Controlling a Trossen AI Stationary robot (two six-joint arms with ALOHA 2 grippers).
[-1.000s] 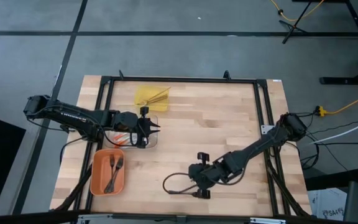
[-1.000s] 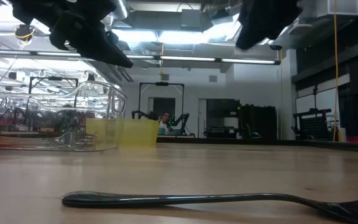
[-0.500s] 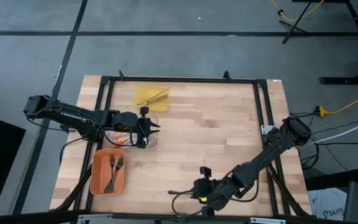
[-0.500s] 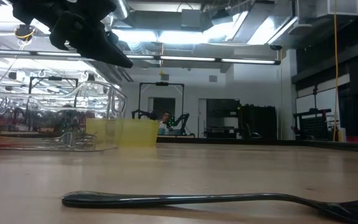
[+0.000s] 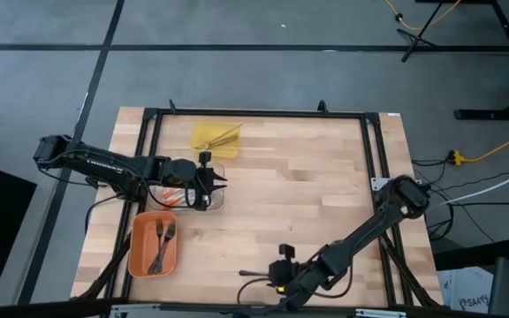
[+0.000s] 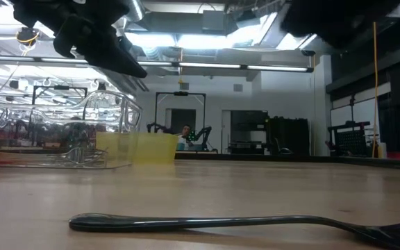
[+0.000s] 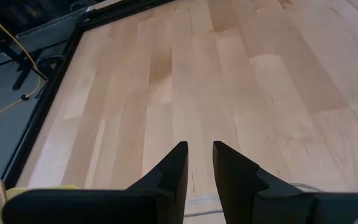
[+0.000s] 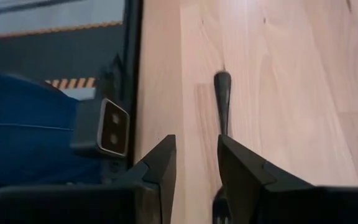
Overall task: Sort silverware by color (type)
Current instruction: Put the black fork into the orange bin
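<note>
A dark fork (image 5: 254,274) lies flat on the table near its near edge; it also shows in the low view (image 6: 214,223) and the right wrist view (image 8: 222,102). My right gripper (image 5: 275,277) hovers over the fork's tine end, pointing toward the table's left, fingers a little apart (image 8: 196,155) and empty. My left gripper (image 5: 225,183) hangs above the clear tray (image 5: 203,200) of orange-handled utensils, fingers narrowly apart (image 7: 200,149) and empty. Two dark forks (image 5: 161,243) lie in the orange tray (image 5: 136,256). Tan wooden utensils (image 5: 224,134) lie in the yellow tray (image 5: 203,141).
Bare wood lies across the table's middle and right (image 5: 307,185). A black frame (image 5: 374,168) rims the table. The low camera's small box (image 8: 101,127) and blue cloth (image 8: 23,124) lie just past the near edge.
My right gripper has gone toward the table's near edge and a little left, ending over the dark fork. The fork has stayed where it was.
</note>
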